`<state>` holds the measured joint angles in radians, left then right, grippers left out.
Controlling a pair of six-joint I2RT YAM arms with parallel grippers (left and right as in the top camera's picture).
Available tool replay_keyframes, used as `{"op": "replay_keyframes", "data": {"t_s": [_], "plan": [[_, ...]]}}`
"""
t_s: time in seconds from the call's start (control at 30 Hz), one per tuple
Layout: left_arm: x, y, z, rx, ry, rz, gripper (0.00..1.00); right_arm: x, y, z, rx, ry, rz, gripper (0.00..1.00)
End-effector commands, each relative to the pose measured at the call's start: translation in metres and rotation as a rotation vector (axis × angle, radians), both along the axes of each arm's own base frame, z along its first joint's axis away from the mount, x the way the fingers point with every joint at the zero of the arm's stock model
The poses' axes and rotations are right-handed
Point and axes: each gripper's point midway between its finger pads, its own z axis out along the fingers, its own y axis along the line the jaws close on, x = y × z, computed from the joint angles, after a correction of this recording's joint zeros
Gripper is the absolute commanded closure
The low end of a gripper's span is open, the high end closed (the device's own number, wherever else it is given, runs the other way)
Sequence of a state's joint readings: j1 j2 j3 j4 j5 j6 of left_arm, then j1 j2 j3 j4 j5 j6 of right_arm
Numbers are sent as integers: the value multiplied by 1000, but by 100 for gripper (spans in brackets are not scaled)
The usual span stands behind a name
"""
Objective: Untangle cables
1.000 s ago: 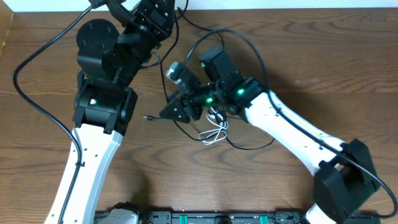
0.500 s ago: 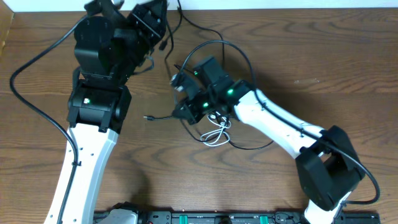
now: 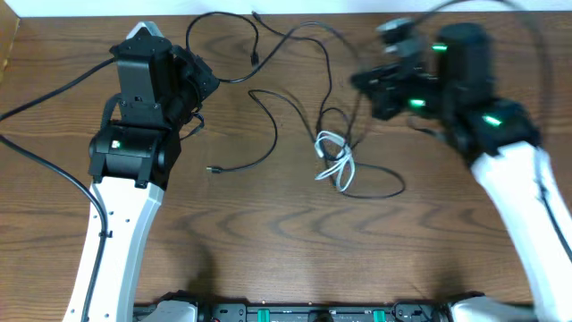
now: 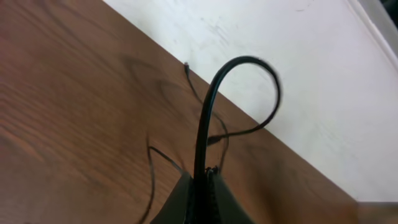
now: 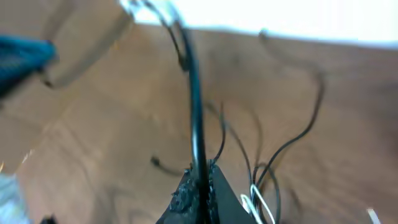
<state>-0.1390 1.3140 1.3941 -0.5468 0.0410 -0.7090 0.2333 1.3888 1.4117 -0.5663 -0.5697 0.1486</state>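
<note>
Thin black cables [image 3: 268, 116] lie spread over the middle of the wooden table, tangled with a white cable bundle [image 3: 335, 154]. My left gripper [image 3: 202, 85] sits at the upper left and is shut on a black cable [image 4: 205, 124], which rises from my left gripper [image 4: 202, 177] and loops to the right. At the upper right my right gripper [image 3: 368, 82] is blurred in the overhead view. In its wrist view my right gripper [image 5: 200, 173] is shut on a black cable [image 5: 194, 106], with the white cable [image 5: 261, 208] just to its right.
The table's far edge [image 3: 295, 11] runs along the top, with a white surface beyond it. A loose black plug end [image 3: 213, 168] lies left of centre. An equipment rail [image 3: 313, 313] lines the front edge. The left arm's own supply cable [image 3: 36, 170] trails at far left.
My right arm has swung from the centre to the upper right, gripper closed on a black cable, dragging the white bundle rightward. My left arm pulled back left, and the cables spread apart.
</note>
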Motion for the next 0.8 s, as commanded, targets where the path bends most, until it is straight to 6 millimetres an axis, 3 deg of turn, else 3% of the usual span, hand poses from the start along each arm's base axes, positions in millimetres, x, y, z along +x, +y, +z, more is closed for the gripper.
{"op": "replay_keyframes", "data": {"t_s": [0.0,0.2,0.27,0.43,0.6,0.77], "plan": [[3,10,5,76,-17,13,92,-17,-26,43,20,-110,-52,99],[1,15,1,117,-2,19,92,-43,-69,89,22,-247,-178,99],[-2,20,-3,137,21,42,93,-51,-92,99,-2,-280,-274,99],[-9,33,-12,186,66,93,92,-58,-116,108,-23,-309,-370,99],[-12,38,-15,235,84,92,92,-54,-140,109,-10,-287,-500,99],[-12,38,-15,236,86,94,92,-47,-148,102,9,-244,-539,99]]}}
